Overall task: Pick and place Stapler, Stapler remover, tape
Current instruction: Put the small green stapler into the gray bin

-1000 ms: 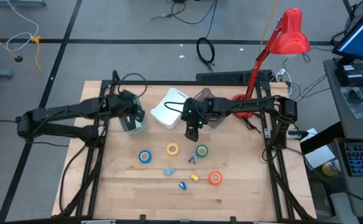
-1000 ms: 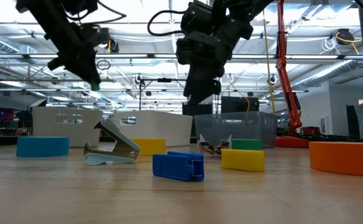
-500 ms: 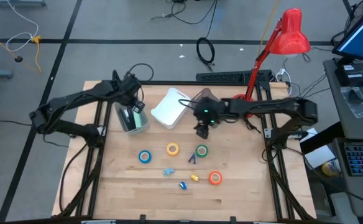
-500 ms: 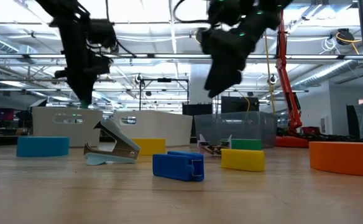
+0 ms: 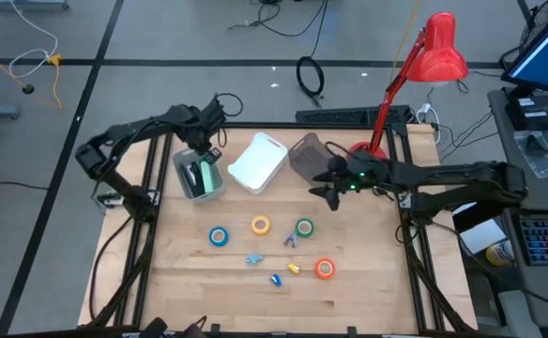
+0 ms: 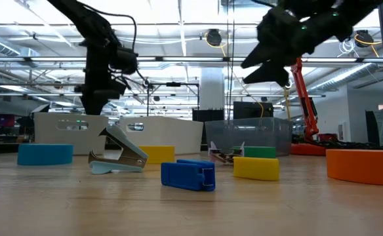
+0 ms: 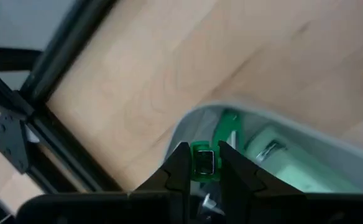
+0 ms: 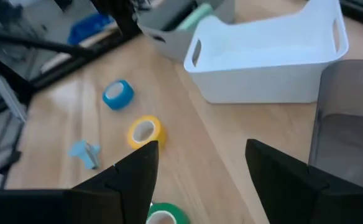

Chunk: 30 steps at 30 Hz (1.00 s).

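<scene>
Your right gripper (image 5: 325, 192) has swung away right, jaws wide and empty (tape rolls (image 5: 260, 225) lie apart); left gripper (image 7: 203, 167) pinches a green stapler remover (image 7: 204, 163) over the grey bin (image 5: 186, 189).

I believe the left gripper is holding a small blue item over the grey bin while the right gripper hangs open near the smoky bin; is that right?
Nearly: the item in the left gripper is green, as the left wrist view shows. It is over the grey bin, and the right gripper hangs open near the smoky bin.
</scene>
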{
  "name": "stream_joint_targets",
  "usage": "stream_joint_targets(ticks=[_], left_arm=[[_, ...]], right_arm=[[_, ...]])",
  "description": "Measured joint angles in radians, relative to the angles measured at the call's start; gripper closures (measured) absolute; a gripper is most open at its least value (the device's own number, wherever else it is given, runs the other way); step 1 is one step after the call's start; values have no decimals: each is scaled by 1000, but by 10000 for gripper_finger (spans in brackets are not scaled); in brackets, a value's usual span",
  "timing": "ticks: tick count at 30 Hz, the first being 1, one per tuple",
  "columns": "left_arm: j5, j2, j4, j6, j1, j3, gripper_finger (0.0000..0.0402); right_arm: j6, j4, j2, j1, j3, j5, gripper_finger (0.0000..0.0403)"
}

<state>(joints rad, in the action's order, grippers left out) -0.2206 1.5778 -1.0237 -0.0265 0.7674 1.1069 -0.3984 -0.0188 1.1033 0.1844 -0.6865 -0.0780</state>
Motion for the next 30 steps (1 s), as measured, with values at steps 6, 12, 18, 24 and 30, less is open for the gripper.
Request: stream_joint_targets(ticks=[6, 12, 18, 24, 30], left_arm=[[-7, 53, -57, 23, 0, 17, 350], [8, 80, -65, 39, -5, 17, 350], [8, 111, -40, 50, -5, 17, 350], [10, 114, -25, 67, -5, 17, 339], [20, 114, -22, 77, -5, 17, 330]], right_arm=[[-13, -46, -98, 0, 59, 0, 167], [-8, -47, -119, 0, 63, 3, 167], [-2, -45, -119, 0, 63, 3, 167], [-2, -52, -119, 0, 63, 3, 167], [-2, -61, -119, 0, 63, 3, 167]])
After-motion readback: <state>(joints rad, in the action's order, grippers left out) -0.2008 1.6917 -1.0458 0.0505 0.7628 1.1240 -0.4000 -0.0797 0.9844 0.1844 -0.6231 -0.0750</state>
